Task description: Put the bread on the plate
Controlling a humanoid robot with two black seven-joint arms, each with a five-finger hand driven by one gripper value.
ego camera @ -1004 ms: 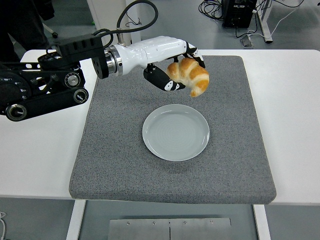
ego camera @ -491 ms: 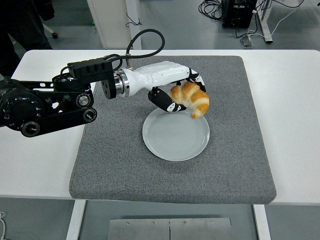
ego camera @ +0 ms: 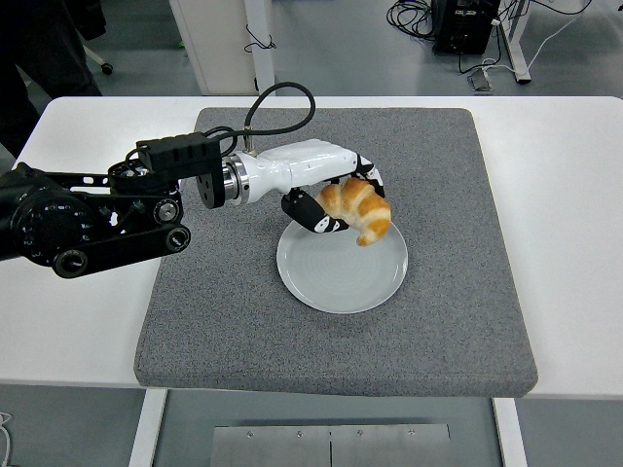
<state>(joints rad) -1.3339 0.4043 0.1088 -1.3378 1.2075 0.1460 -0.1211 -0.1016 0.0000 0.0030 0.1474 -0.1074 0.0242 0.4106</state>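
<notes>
The left robot hand (ego camera: 341, 199) reaches in from the left side of the table (ego camera: 565, 195), its white shell extended over the grey mat (ego camera: 458, 321) that covers the table's middle. The fingers are curled around the bread (ego camera: 358, 209), a golden-brown croissant, and grasp it: the upper fingers wrap over its far side and the thumb (ego camera: 311, 216) presses in from below on its left. The croissant hangs with one pointed end tipped downward.

The croissant is over the upper part of the plate (ego camera: 341, 277), a pale round dish lying flat on the mat. Its lower tip overlaps the plate's far rim area as seen from above (whether the tip touches the plate or hangs just clear of it cannot be told from this angle). The rest of the plate's surface is bare.

The black forearm (ego camera: 88, 219) lies across the left part of the table and the mat's left edge, with a black cable (ego camera: 277, 97) looping up from the wrist joint.

A person's dark clothing (ego camera: 44, 49) shows at the top left corner, behind the table. Cables (ego camera: 419, 15) lie on the floor beyond the table's far edge.
</notes>
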